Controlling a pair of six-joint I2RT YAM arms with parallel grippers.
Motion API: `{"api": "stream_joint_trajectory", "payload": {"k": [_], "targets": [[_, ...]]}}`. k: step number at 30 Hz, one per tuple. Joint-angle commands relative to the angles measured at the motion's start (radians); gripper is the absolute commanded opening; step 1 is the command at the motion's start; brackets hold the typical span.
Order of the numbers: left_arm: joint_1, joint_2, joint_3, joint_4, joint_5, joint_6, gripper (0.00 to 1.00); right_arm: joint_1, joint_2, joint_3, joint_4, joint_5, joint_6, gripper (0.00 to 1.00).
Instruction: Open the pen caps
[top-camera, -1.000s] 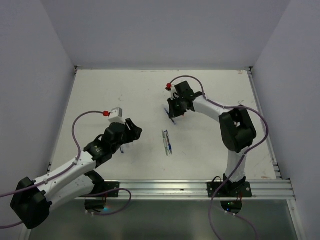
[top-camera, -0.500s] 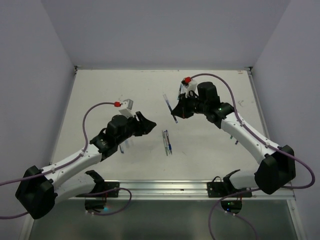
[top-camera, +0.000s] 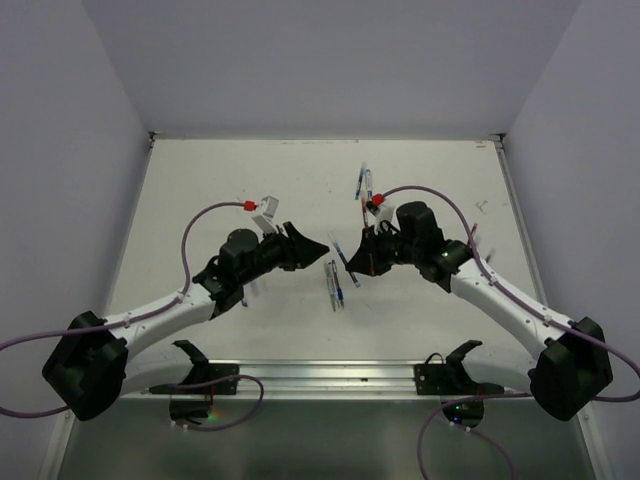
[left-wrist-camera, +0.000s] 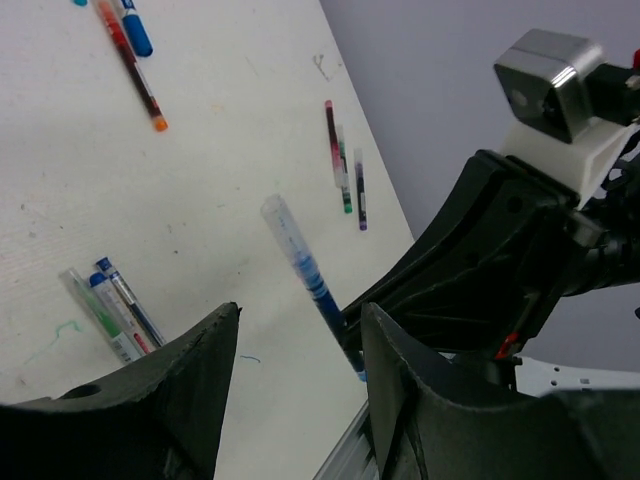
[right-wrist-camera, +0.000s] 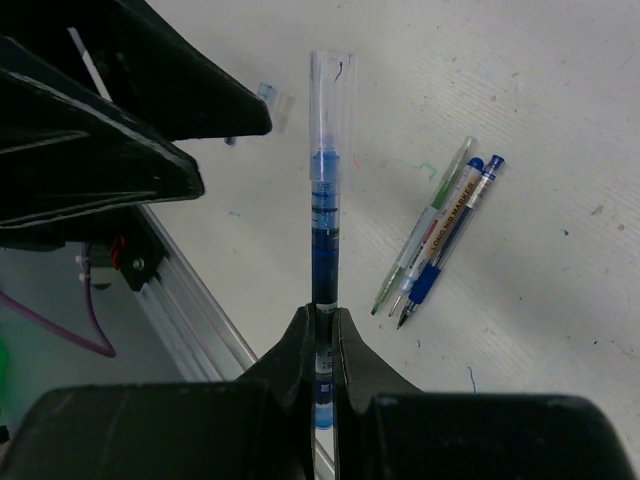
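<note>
My right gripper (right-wrist-camera: 320, 315) is shut on a blue-ink pen (right-wrist-camera: 322, 230), holding it above the table. The pen's free end, a clear cap-like tube (right-wrist-camera: 330, 100), points at my left gripper. In the top view the pen (top-camera: 341, 252) hangs slanted between the two grippers. The right gripper (top-camera: 352, 266) is just to its right. My left gripper (top-camera: 320, 248) is open. In the left wrist view the pen (left-wrist-camera: 305, 270) stands just ahead of the open left gripper (left-wrist-camera: 300, 335), nearer its right finger (left-wrist-camera: 390, 380) and touching neither.
Three pens (top-camera: 335, 285) lie together on the table under the grippers and show again as a group (left-wrist-camera: 110, 305) in the left wrist view. More pens (top-camera: 365, 185) lie at the back and others (top-camera: 470, 248) to the right. A metal rail (top-camera: 330, 375) runs along the near edge.
The right arm has lifted the held pen from near the centre of the table and moved it a little toward the near edge. The left gripper has reached right to meet it, still open.
</note>
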Motion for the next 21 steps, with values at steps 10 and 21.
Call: {"api": "stream_joint_trajectory", "payload": {"k": [10,21], "targets": [[0.005,0.044,-0.045,0.161,0.037,-0.109,0.53,0.017,-0.043,-0.031,0.096,-0.050,0.061,0.00],[0.005,0.125,-0.038,0.255,0.056,-0.158,0.51,0.033,-0.050,-0.054,0.122,-0.053,0.081,0.00]]}}
